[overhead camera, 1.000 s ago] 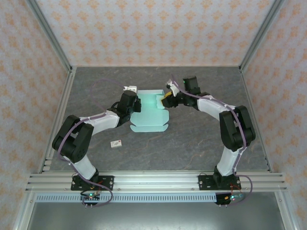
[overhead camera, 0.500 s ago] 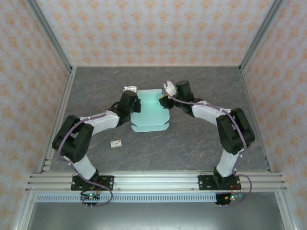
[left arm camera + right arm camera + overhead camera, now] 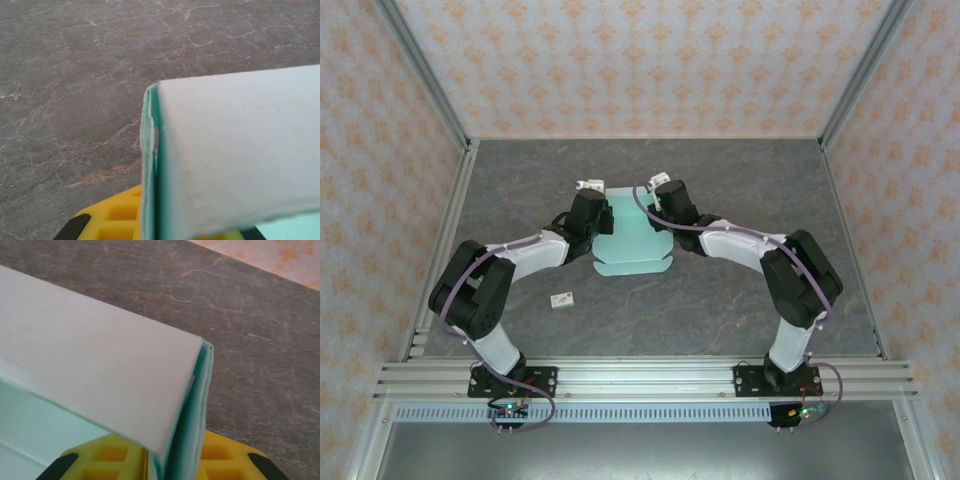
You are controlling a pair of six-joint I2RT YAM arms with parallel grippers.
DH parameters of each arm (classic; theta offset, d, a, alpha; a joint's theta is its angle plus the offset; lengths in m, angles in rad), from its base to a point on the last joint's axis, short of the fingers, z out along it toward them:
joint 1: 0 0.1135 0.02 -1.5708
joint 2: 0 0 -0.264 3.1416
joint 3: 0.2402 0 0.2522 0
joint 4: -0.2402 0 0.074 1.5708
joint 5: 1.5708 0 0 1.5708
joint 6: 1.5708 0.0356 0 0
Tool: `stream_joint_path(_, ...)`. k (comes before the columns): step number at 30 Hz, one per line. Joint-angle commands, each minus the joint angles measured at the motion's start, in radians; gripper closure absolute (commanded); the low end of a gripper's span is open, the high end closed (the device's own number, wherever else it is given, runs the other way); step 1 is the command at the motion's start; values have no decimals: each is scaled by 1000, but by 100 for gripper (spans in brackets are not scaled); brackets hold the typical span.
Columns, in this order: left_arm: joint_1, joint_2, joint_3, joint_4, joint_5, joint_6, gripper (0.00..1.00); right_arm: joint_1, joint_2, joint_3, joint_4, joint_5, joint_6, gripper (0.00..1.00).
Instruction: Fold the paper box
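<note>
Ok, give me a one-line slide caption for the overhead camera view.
Folding the pale mint paper box: left gripper pinches its left wall, right gripper straddles its right wall.

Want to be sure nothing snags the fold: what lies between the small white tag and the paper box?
Just bare grey table between the tag and the paper box, as the top view shows.

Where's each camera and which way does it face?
Top external: high behind the robot, looking down on both arms, left end effector, right end effector, pale mint-blue cardboard paper box.
Left wrist: on the left arm, looking past its yellow fingers at the box's raised wall.
Right wrist: mirrored, yellow fingers, opposite wall.
All share the box.
</note>
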Motion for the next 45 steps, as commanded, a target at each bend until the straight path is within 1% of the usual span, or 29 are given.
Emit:
stream_joint_path(1,-8,-25,35,-12,0,-16,100,36,21,62,-39,209,60,80)
stream_joint_path(4,-12,-27,35,-16,-4,-18,100,60,40,75,-45,284,93,81)
stream_joint_path(8,-11,-33,32,-21,-11,-15,100,67,54,81,-35,331,137,82)
stream_joint_path(14,-11,-36,30,-26,-22,-12,100,70,72,86,-1,375,129,84)
stream_joint_path(23,-11,-33,34,-27,-23,-16,100,71,110,108,-29,449,143,87)
stream_joint_path(34,-12,-28,37,-26,-23,-23,100,72,112,125,-61,450,187,86)
stream_joint_path(36,-13,-26,38,-27,-23,-21,100,72,104,119,-57,421,191,84)
stream_joint_path(42,-12,-26,38,-33,-33,-18,100,70,68,102,-61,334,181,73)
stream_joint_path(45,-12,-27,40,-36,-35,-18,100,67,49,91,-64,294,190,69)
